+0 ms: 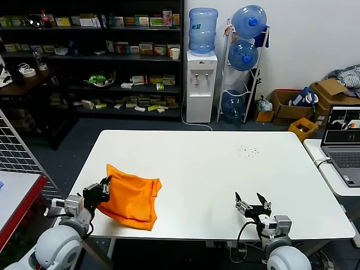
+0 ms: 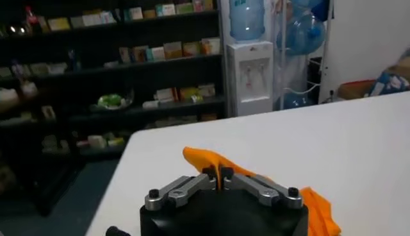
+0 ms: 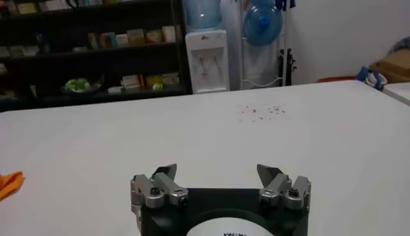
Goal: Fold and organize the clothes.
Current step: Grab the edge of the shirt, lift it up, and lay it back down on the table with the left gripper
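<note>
You have a wide white rectangular counter (image 1: 214, 169) in front of you, and the biggest thing on it is the bright orange cotton T-shirt (image 1: 132, 197), bunched into a rough folded bundle at the near left part of the surface, close to the front edge. One corner of the cloth is lifted toward your left end effector (image 1: 103, 188), whose fingers are pressed together on a pinch of the orange fabric; in the left wrist view the fingertips (image 2: 218, 173) meet with the shirt's edge caught between them. Your right end effector (image 1: 252, 203) sits at the near right edge of the counter, well apart from the shirt, with its fingers spread wide and nothing between them. A scatter of small dark specks (image 1: 247, 150) lies on the far right part of the counter.
</note>
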Tool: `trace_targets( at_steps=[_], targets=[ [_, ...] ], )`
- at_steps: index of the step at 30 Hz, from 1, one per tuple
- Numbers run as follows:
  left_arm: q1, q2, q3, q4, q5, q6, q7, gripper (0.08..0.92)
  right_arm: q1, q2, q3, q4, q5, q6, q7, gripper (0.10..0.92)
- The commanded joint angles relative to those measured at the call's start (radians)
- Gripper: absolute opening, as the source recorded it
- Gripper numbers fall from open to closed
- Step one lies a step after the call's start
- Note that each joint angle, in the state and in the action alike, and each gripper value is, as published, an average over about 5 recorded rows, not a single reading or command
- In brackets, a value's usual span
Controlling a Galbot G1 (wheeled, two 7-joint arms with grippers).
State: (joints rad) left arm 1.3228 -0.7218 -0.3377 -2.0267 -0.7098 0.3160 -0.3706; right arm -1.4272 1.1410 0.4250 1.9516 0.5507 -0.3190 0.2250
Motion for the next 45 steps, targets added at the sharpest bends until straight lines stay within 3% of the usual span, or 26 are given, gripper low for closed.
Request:
trace_targets(
  at_steps=[1, 9, 13, 16, 19, 22, 28, 32, 37, 45],
  targets=[
    [-0.004, 0.149, -0.076, 0.084, 0.013, 0.007, -0.004, 0.113, -0.003, -0.003, 0.004, 0.001, 0.001, 0.006, -0.004, 0.823],
    [0.003, 0.178, -0.118, 0.134, 0.006, -0.007, 0.014, 0.113, -0.015, 0.000, 0.014, 0.006, -0.003, 0.010, -0.005, 0.823],
    [-0.004, 0.149, -0.084, 0.088, -0.053, -0.004, -0.007, 0.113, -0.030, 0.017, 0.025, 0.020, -0.017, 0.011, -0.004, 0.823],
    [-0.045, 0.097, 0.000, -0.005, -0.216, 0.018, -0.069, 0.113, -0.059, 0.041, 0.049, 0.032, -0.038, 0.014, -0.004, 0.823],
    [-0.181, -0.010, 0.190, -0.099, -0.409, 0.047, -0.186, 0.113, -0.105, 0.072, 0.083, 0.048, -0.065, 0.018, -0.005, 0.823],
    [-0.388, -0.188, 0.415, -0.087, -0.537, 0.068, -0.327, 0.113, -0.154, 0.102, 0.123, 0.070, -0.089, 0.020, -0.005, 0.823],
    [-0.639, -0.571, 0.626, 0.192, -0.595, 0.077, -0.436, 0.113, -0.221, 0.149, 0.194, 0.120, -0.117, 0.020, -0.005, 0.823],
    [-0.704, -0.751, 0.658, 0.368, -0.558, 0.077, -0.444, 0.113, -0.230, 0.161, 0.212, 0.130, -0.119, 0.018, -0.004, 0.823],
    [-0.719, -0.855, 0.664, 0.514, -0.467, 0.067, -0.413, 0.113, -0.225, 0.159, 0.218, 0.127, -0.110, 0.019, -0.003, 0.823],
    [-0.685, -0.893, 0.663, 0.589, -0.344, 0.045, -0.365, 0.113, -0.208, 0.131, 0.218, 0.124, -0.079, 0.017, -0.003, 0.823]
  ],
)
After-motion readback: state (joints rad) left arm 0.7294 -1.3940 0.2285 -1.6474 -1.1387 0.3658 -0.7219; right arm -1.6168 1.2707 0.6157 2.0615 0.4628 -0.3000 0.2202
